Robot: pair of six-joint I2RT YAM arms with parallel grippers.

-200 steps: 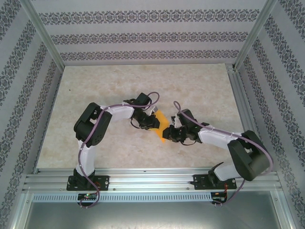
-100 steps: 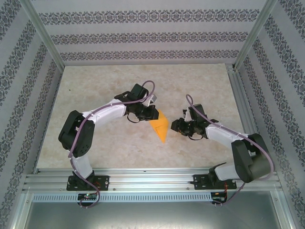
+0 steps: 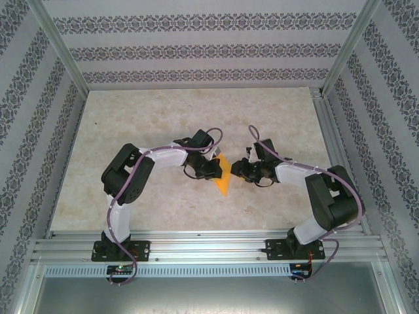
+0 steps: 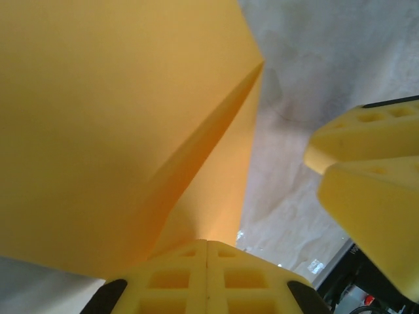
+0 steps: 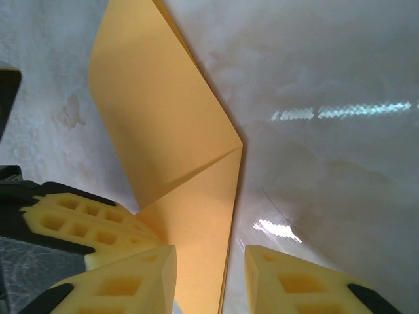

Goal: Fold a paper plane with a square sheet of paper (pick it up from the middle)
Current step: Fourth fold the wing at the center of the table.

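- centrally, paper [image 3: 223, 178] sits between both claws, long axis far-to-near, point toward the bases.
- left claw [image 4: 207, 248] clenched on its left side; right claw [image 5: 209, 256] released, jaws apart over one long edge.
- unclear: whether paper touches the table [image 3: 163, 111]; gripped part hidden from above.

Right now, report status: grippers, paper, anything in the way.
Left gripper shut on folded paper. Right gripper open, straddling its edge. Only crowding: the two grippers sit close.

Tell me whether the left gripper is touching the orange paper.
Touching. In the left wrist view the left gripper is shut, pinching the folded orange paper between its pads.
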